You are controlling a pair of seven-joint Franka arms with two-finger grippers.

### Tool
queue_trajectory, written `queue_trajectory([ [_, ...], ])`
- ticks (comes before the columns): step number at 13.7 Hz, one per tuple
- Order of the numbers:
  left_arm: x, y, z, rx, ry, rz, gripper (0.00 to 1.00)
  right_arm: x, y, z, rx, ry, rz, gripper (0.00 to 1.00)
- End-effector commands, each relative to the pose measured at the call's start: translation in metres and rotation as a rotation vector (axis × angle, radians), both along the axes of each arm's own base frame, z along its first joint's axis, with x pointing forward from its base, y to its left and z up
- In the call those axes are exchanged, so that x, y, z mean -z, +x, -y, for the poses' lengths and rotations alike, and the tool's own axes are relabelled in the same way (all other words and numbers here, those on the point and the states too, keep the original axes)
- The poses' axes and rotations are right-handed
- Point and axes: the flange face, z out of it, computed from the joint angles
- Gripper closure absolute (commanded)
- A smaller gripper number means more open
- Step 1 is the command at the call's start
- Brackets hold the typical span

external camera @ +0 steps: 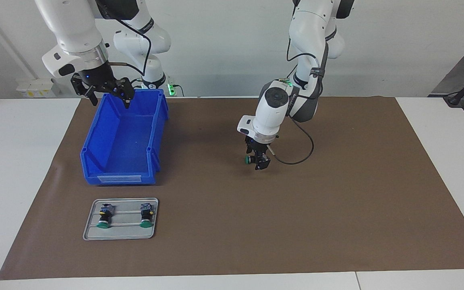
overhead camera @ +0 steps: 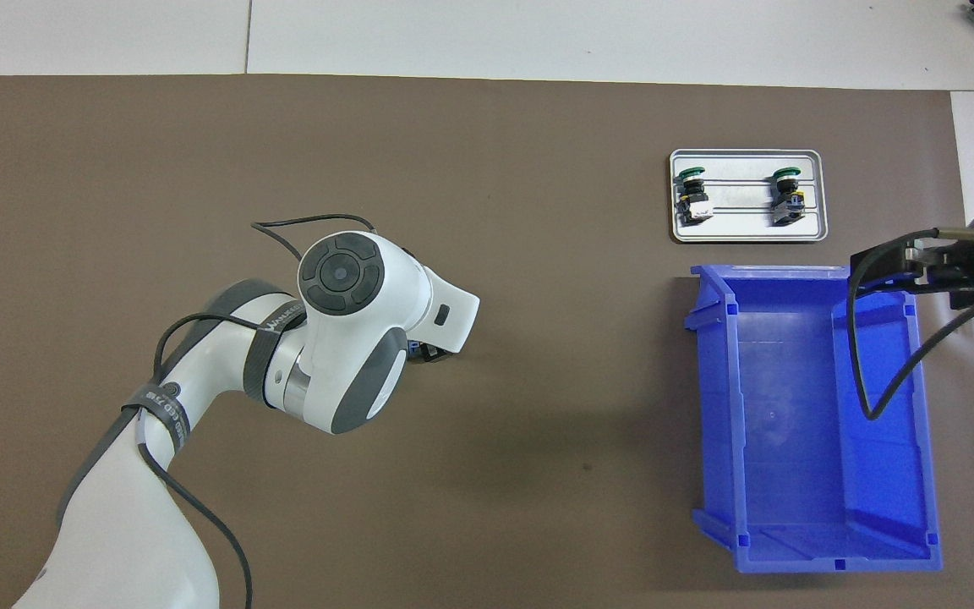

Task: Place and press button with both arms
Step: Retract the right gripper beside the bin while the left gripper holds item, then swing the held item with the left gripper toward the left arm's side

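Facing view first: left gripper (external camera: 258, 163) low over the brown paper mat (external camera: 336, 201), well apart from the open-topped blue plastic bin (external camera: 95, 137) toward the right arm's end of the table. Jaws look clamped on a green-capped black push-button (external camera: 248, 160), lying sideways with its cap pointing back at the bin. Hidden under the white wrist in the overhead view, so no second check of the grip from there.

Right gripper (external camera: 110, 100) waiting high above the bin at the end farther from the robots – jaws wide apart, nothing in them. Just beside the bin, farther from the robots, a flat grey metal tray (external camera: 123, 236) with two more green-capped buttons (external camera: 104, 217) lying in it.

Judged step: securing the push-button for placing.

- Seat the grip on the black body, not on the cap or the contact block – a pinch near one end would likely let it swivel.
- Lift straight, slowly, and watch for tilt.
- Carry toward the tray beside the bin at a height that clears the bin's wall.
- Set down cap-accessible, release only once resting.
- Keep the other arm clear of the path until pressing.
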Motion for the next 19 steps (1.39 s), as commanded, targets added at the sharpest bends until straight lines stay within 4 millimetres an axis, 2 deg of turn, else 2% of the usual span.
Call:
queue_trajectory([
  [1,0.003,-0.010,0.003,0.004,0.003,-0.017,0.18,0.001,-0.006,0.006,-0.003,-0.009,0.030,0.00],
  [6,0.008,-0.021,0.013,0.017,0.000,-0.010,0.17,0.002,-0.001,0.010,0.049,0.008,0.062,0.00],
  [10,0.023,-0.027,0.014,0.020,-0.001,-0.002,0.18,0.003,-0.001,0.009,0.082,0.012,0.061,0.00],
  [14,0.029,-0.030,0.013,0.019,-0.003,0.005,0.18,0.004,-0.002,0.009,0.100,0.053,0.054,0.00],
  [16,0.029,-0.031,0.016,0.024,-0.006,0.011,0.21,0.004,-0.002,0.009,0.105,0.053,0.054,0.00],
  [19,0.028,-0.030,0.017,0.022,-0.016,0.028,0.31,0.004,-0.002,0.011,0.099,0.053,0.052,0.00],
])
